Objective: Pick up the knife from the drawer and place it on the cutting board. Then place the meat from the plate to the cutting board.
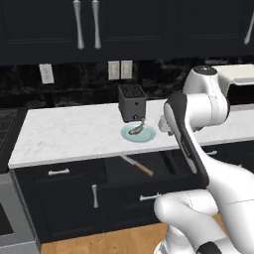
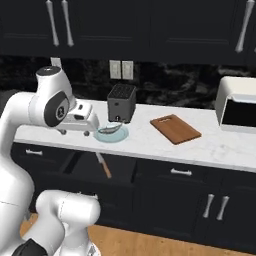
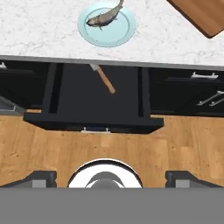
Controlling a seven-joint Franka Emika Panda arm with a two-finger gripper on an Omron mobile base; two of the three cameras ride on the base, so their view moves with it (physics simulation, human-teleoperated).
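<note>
Knife (image 3: 103, 78) blade hidden under counter (image 3: 43, 35); drawer (image 3: 94, 123) open.

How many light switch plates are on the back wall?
3: one wall plate sits alone at left above the counter; two more sit side by side above the black toaster. Others may be hidden behind the arm.

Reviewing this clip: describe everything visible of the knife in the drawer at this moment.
The knife is slim, with a thin brown handle that looks wooden and a silver-grey blade. It lies flat and diagonal on the dark floor of the open drawer, untouched. In the hand view its handle points toward the drawer front, while the blade runs back under the counter edge, partly hidden. The left base view shows part of the blade and the whole handle; the right base view shows it too.
</note>
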